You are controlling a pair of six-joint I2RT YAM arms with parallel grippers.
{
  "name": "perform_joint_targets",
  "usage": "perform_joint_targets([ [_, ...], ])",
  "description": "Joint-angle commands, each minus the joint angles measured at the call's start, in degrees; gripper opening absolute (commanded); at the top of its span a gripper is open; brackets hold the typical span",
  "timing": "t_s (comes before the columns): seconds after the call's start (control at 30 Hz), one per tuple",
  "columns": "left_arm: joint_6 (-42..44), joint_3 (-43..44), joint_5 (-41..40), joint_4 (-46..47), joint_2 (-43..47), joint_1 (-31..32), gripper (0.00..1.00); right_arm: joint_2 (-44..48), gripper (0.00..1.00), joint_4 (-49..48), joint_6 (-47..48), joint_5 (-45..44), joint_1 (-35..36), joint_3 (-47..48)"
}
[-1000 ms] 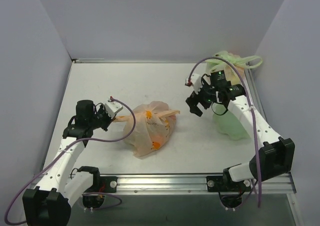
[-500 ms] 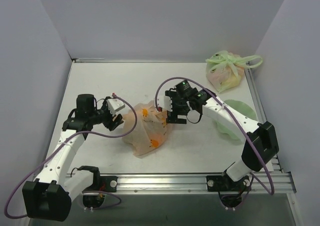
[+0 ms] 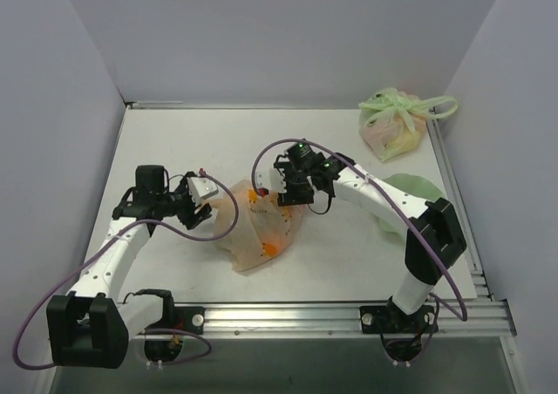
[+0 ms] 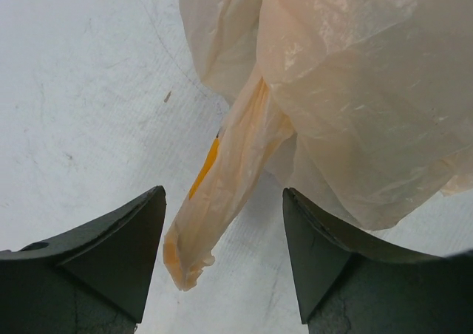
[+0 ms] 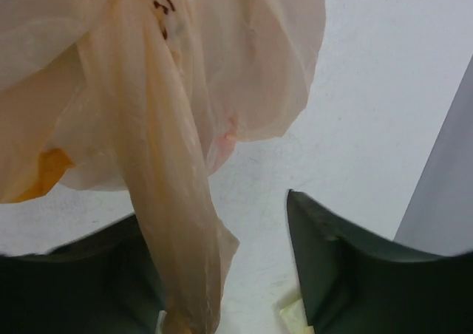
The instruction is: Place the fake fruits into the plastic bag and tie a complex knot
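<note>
The plastic bag, peach film printed with round orange shapes, lies slumped mid-table. Red and orange patches show through the film; I cannot tell the fake fruits from the print. My left gripper sits at the bag's left side, open. One twisted handle end lies loose between its fingers, touching neither. My right gripper is at the bag's upper right, jaws apart. The other handle strip hangs against its left finger, with a gap to the right finger. The knot is out of view.
A pale green bag with green handles sits at the back right corner. A light green film sheet lies to the right of the right arm. Grey walls enclose the table on three sides, and a metal rail runs along the near edge.
My right arm swung left from the green bag over to the peach bag, and its jaws narrowed round the handle strip. My left gripper opened and let its handle go.
</note>
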State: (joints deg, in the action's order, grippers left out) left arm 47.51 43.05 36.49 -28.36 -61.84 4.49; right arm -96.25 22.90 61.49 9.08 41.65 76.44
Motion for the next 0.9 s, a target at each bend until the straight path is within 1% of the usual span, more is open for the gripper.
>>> perform_joint_targets([
  [0.0,3.47,-0.51,3.24,3.92,-2.66,-1.33,0.71,-1.40,0.42,-1.80,-1.36,-3.28,0.80,2.74],
  [0.03,3.47,-0.60,3.50,4.80,-3.28,-1.33,0.68,-1.66,0.29,-1.89,-2.07,-4.06,0.63,3.09],
  [0.07,2.77,-0.51,3.50,5.33,-4.33,-1.41,0.66,-1.58,0.08,-1.89,-2.60,-4.33,0.71,3.44],
  [0.1,1.81,-0.42,3.50,6.03,-4.77,-1.33,0.55,-1.40,0.00,-1.98,-3.30,-4.60,0.45,3.36],
  [0.13,-1.07,-0.33,3.59,7.60,-5.30,-1.33,0.47,-1.05,0.00,-2.06,-5.57,-4.86,0.45,3.36],
  [0.2,-5.73,-0.33,2.54,10.33,-6.36,-1.33,0.26,0.18,0.00,-2.15,-7.96,-4.78,-0.16,2.49],
  [0.23,-11.24,-0.42,1.75,13.56,-6.62,-1.33,0.01,0.79,0.00,-2.50,-10.23,-4.77,-0.43,1.96],
  [0.3,-17.77,-1.47,-2.45,17.62,-6.36,-1.41,0.00,2.11,0.00,-3.12,-13.32,-5.39,-1.74,0.20],
  [0.33,-21.54,-1.91,-3.52,19.55,-6.10,-1.42,0.00,2.55,0.00,-3.47,-16.81,-6.26,-2.36,-0.15],
  [0.37,-22.80,-2.35,-4.23,20.01,-5.40,-1.42,0.00,2.82,0.00,-3.38,-18.59,-6.53,-3.06,-0.68],
  [0.43,-25.52,-3.49,-8.70,20.97,-4.69,-1.41,0.00,3.26,0.00,-3.47,-22.01,-7.06,-6.21,-1.12],
  [0.47,-25.88,-3.84,-10.28,20.98,-4.25,-1.42,0.00,3.43,0.00,-3.38,-25.42,-7.23,-7.71,-1.38],
  [0.53,-26.06,-4.89,-14.67,20.45,-4.07,-1.68,0.00,3.70,0.00,-3.56,-28.78,-7.67,-11.56,-2.00],
  [0.57,-26.15,-5.25,-15.22,20.28,-3.73,-2.29,0.00,3.87,0.00,-3.47,-31.24,-7.76,-12.72,-2.96],
  [0.67,-25.18,-7.09,-17.06,19.83,-2.67,-2.38,0.00,4.84,0.00,-3.73,-34.06,-7.85,-16.77,-4.54],
  [0.8,-24.40,-8.15,-17.86,19.49,-2.93,-2.38,0.00,5.28,0.00,-4.00,-38.46,-6.72,-20.64,-7.18],
  [0.83,-24.13,-8.24,-17.34,19.40,-3.11,-2.38,0.00,5.28,0.00,-3.91,-38.82,-6.36,-21.08,-8.06],
  [0.87,-23.87,-8.07,-14.37,19.22,-2.93,-2.38,0.00,5.45,0.00,-3.91,-38.91,-5.83,-21.52,-8.67],
])
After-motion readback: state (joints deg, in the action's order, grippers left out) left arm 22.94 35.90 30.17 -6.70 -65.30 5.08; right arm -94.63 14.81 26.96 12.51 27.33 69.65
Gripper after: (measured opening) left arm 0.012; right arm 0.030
